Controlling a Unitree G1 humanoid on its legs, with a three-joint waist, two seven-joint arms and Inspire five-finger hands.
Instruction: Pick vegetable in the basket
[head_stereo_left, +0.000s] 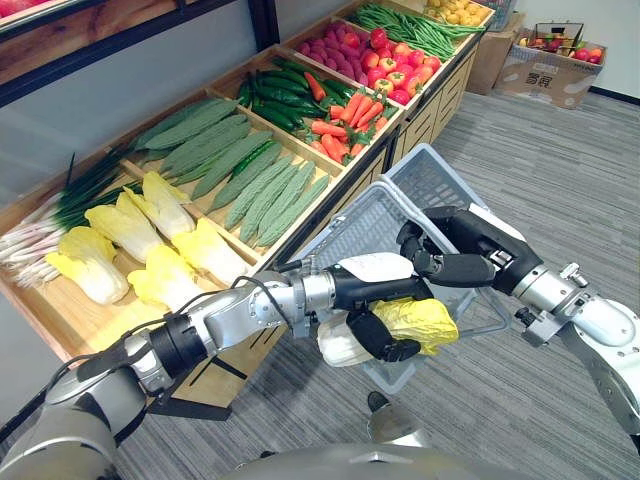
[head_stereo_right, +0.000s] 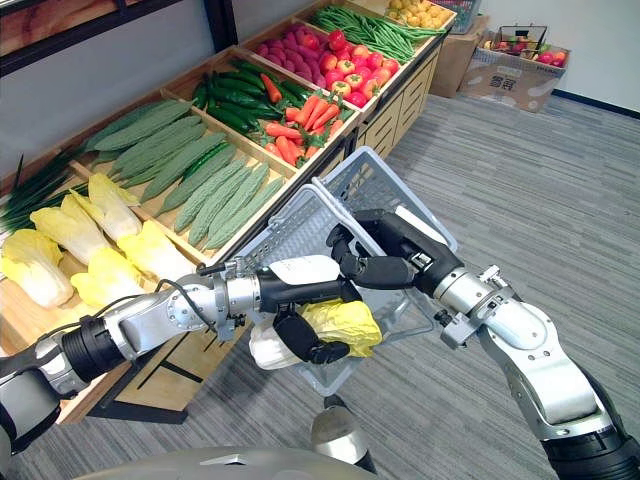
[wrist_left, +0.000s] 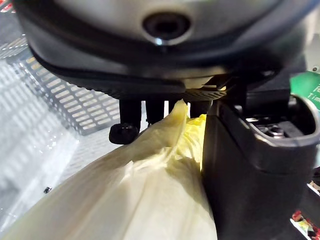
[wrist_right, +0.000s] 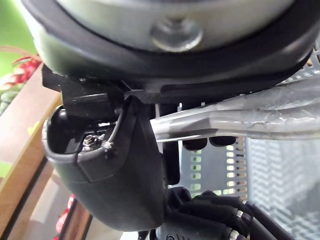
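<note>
A yellow-and-white cabbage (head_stereo_left: 422, 318) hangs just above the front of the grey mesh basket (head_stereo_left: 432, 180), with my left hand (head_stereo_left: 383, 337) shut on it, dark fingers curled under the leaves. In the left wrist view the cabbage (wrist_left: 150, 190) lies between the thumb (wrist_left: 250, 175) and the fingers (wrist_left: 125, 132). My right hand (head_stereo_left: 455, 262) comes in from the right and is shut on the basket's handle (wrist_right: 240, 117), holding the basket up beside the shelf. The inside of the basket is mostly hidden behind both hands.
A long wooden shelf runs along the left, with more cabbages (head_stereo_left: 150, 240), spring onions (head_stereo_left: 60, 210), bitter gourds (head_stereo_left: 250, 170), cucumbers (head_stereo_left: 275, 95), carrots (head_stereo_left: 345, 120) and red produce (head_stereo_left: 395, 65). A cardboard box (head_stereo_left: 555, 65) stands at the back right on grey carpet (head_stereo_left: 560, 200).
</note>
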